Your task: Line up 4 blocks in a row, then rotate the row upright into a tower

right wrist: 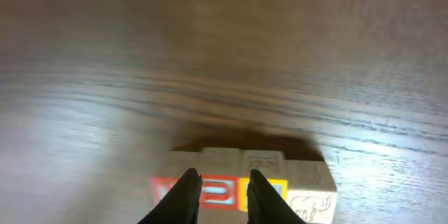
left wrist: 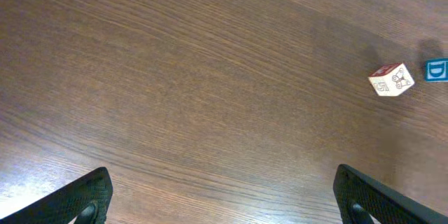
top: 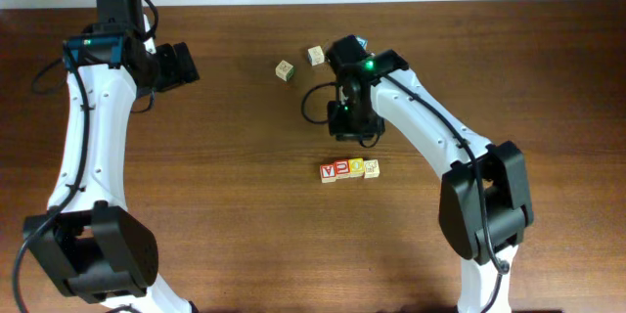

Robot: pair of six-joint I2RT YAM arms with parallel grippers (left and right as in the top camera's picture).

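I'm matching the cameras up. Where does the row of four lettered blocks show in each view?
Overhead: row of four blocks, centre, just below the right tool.
Left wrist: not in it.
Right wrist: bottom centre, behind the tool's fingers.
Shared landmark: the right tool, next to the row in both.
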